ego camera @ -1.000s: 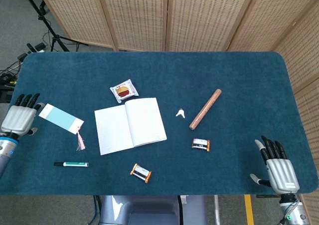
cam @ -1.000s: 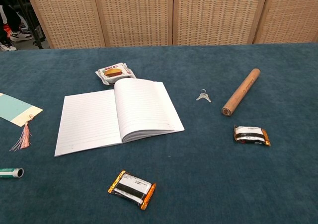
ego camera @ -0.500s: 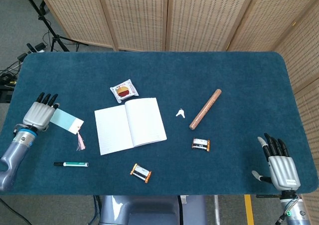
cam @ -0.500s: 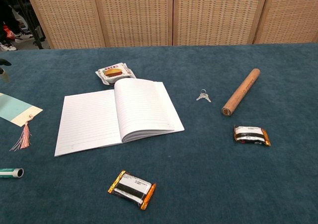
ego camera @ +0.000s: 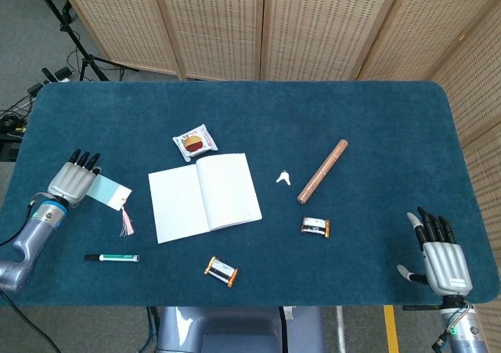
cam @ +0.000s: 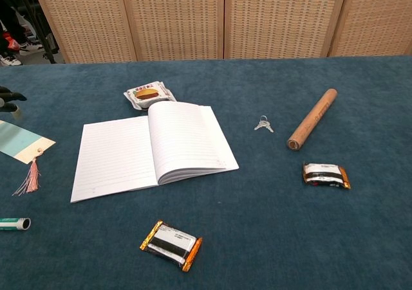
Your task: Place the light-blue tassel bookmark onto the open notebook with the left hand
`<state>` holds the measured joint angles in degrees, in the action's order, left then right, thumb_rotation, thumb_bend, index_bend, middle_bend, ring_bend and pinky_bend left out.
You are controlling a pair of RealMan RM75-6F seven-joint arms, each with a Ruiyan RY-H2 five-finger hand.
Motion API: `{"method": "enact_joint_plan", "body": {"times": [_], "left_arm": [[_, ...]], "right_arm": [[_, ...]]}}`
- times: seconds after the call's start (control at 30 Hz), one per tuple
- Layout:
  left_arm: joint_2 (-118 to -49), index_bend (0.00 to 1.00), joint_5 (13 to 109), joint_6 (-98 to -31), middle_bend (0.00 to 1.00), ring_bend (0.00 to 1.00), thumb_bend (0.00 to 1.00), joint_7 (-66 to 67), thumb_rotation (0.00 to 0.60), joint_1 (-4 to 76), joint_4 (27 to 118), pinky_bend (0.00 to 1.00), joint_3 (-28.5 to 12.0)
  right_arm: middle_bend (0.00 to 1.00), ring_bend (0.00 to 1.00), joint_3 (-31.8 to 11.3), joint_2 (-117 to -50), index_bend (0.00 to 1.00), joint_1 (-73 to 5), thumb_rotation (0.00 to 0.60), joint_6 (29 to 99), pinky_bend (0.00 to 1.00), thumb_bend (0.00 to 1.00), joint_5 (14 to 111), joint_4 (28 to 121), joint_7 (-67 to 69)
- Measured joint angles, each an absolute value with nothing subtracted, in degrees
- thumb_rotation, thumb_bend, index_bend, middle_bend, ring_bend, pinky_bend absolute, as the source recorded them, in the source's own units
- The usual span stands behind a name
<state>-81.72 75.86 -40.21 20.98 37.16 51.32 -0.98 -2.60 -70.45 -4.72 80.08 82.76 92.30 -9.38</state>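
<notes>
The light-blue bookmark [ego camera: 105,189] with a pink tassel [ego camera: 125,223] lies flat on the table left of the open notebook [ego camera: 204,196]. In the chest view the bookmark [cam: 22,141] and notebook [cam: 148,148] show the same way. My left hand [ego camera: 73,180] hovers over the bookmark's left end, fingers straight and apart, holding nothing; only its dark fingertips [cam: 9,98] show in the chest view. My right hand [ego camera: 440,257] stays open at the table's near right corner, far from both.
A snack packet [ego camera: 195,143] lies behind the notebook. A green marker [ego camera: 112,257] lies near the front left. Keys [ego camera: 282,178], a brown tube [ego camera: 322,171] and two wrapped bars [ego camera: 315,227] [ego camera: 221,271] sit right of and in front of the notebook.
My left hand has moved right, from the table's left edge to above the bookmark's left end. The bookmark has not moved. The right hand drifted slightly.
</notes>
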Motion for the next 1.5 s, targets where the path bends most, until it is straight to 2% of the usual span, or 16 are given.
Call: {"method": "enact_joint_plan", "body": {"times": [0.63, 1.5], "left_arm": [[-86.21, 0.25, 78.24, -38.63, 0.00, 0.00, 0.20, 15.95, 0.600, 38.40, 44.40, 0.00, 0.40], [-87.91, 0.26, 79.02, -38.76, 0.00, 0.00, 0.25, 15.98, 0.600, 38.40, 43.10, 0.00, 1.10]], "right_arm": [[0.00, 0.00, -2.64, -71.10, 0.00, -5.11, 0.600, 79.59, 0.00, 0.16, 81.94, 91.99, -10.48], [0.00, 0.00, -2.59, -71.58, 0.00, -5.11, 0.600, 80.54, 0.00, 0.16, 82.64, 91.39, -9.94]]}}
